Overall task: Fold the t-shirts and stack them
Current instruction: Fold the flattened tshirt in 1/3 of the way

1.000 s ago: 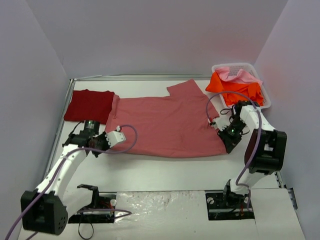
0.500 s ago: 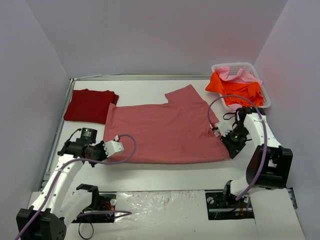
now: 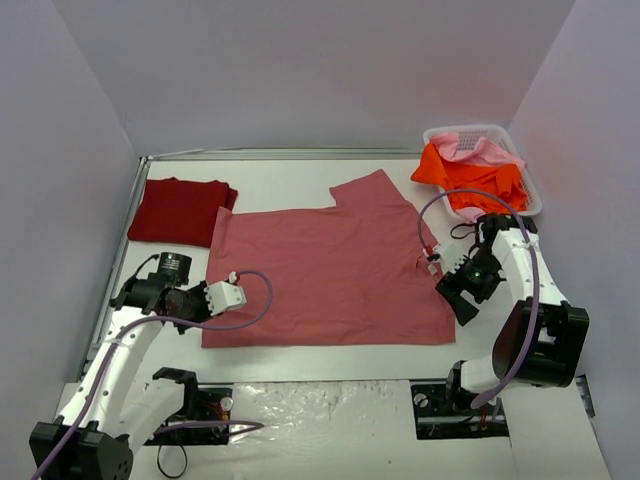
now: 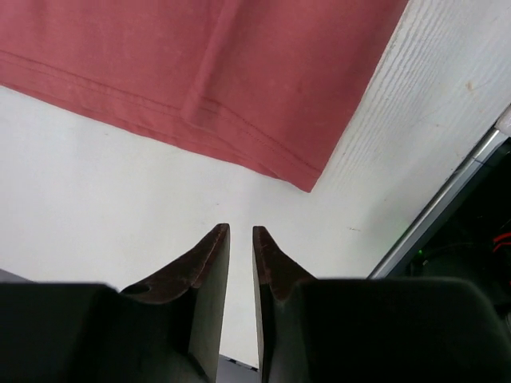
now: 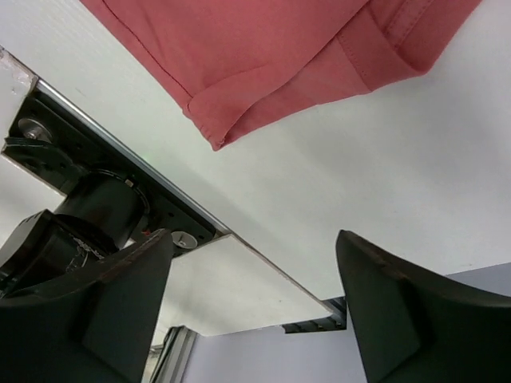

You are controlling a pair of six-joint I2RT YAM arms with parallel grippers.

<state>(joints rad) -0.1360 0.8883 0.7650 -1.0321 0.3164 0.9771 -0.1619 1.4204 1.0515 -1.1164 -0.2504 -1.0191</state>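
The rose-red shirt (image 3: 335,265) now lies nearer the arm bases than a second ago. Then its left end overlapped the dark crimson shirt (image 3: 178,212), which is folded at its far-left corner and now lies just beside it. Both pincers have let go since then. The left gripper (image 4: 239,233) shows only a narrow slit between its fingers, with nothing in it, and the shirt's near-left corner lies flat just beyond the tips. The right gripper (image 5: 254,239) stands spread wide and empty, clear of the near-right corner. The near hem runs roughly straight and one sleeve juts out at the far right. The table (image 3: 330,355) is bare in front of the hem and behind the shirt. To its far right, the basket (image 3: 480,132) holds an orange shirt (image 3: 470,175) and a pink shirt (image 3: 480,152).
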